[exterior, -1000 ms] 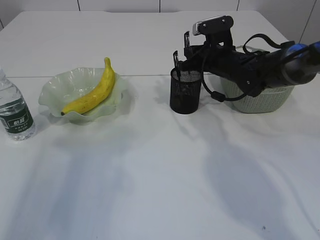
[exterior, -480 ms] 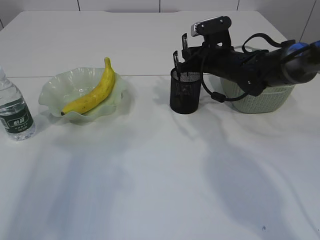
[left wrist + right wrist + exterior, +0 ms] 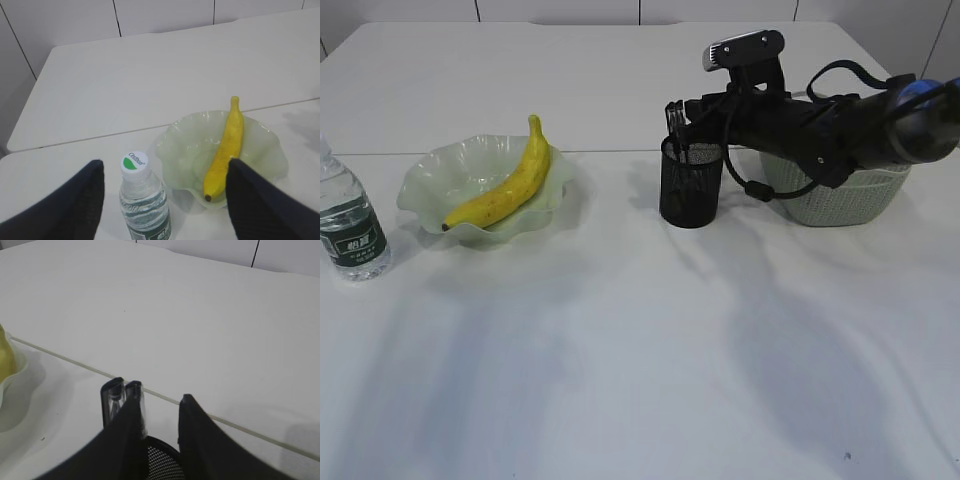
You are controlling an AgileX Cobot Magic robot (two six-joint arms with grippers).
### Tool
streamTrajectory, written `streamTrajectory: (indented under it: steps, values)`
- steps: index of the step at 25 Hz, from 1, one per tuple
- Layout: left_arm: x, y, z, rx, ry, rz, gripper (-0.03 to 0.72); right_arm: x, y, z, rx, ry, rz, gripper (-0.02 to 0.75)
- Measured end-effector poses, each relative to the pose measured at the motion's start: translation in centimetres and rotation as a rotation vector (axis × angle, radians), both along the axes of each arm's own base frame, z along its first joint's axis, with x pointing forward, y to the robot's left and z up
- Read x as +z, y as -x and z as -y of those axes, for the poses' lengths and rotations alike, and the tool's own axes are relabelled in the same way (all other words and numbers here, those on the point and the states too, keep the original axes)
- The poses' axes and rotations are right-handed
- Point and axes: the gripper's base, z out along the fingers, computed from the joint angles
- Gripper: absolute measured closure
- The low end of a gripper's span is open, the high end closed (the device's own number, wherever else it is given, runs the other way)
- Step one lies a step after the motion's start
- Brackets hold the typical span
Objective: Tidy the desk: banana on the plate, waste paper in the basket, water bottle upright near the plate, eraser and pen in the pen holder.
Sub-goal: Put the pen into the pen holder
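The yellow banana lies on the pale green plate. Left of the plate the water bottle stands upright. My left gripper hangs open above the bottle and the plate, holding nothing. The black mesh pen holder stands mid-table with two pens sticking out of it. My right gripper hovers open just over the holder. The pens' clear tops are beside its left finger, not between the jaws. Eraser and waste paper are hidden.
A light woven basket sits right of the pen holder, partly covered by my right arm. A seam runs across the white table behind the objects.
My right gripper's jaws have spread apart over the pen holder, and both pens stand in the holder free of them. Banana, plate and bottle have not moved.
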Motion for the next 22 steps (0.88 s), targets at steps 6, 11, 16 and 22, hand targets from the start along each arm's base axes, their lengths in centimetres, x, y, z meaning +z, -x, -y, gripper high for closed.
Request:
streamTrajectory:
  steps: [6, 11, 16, 22]
  values:
    - [0.0, 0.0, 0.0, 0.001, 0.000, 0.002, 0.151, 1.8, 0.2, 0.1, -0.005, -0.002, 0.025, 0.529]
    - [0.3, -0.1, -0.1, 0.007, 0.000, 0.031, 0.151, 3.8, 0.6, 0.4, -0.025, 0.012, 0.021, 0.528]
    - [0.4, -0.1, -0.1, 0.012, 0.000, 0.049, 0.151, 7.0, 1.4, 0.8, -0.044, 0.016, 0.048, 0.528]
    - [0.7, -0.2, -0.2, 0.018, -0.001, 0.075, 0.151, 11.8, 2.9, 1.1, -0.051, -0.002, 0.134, 0.528]
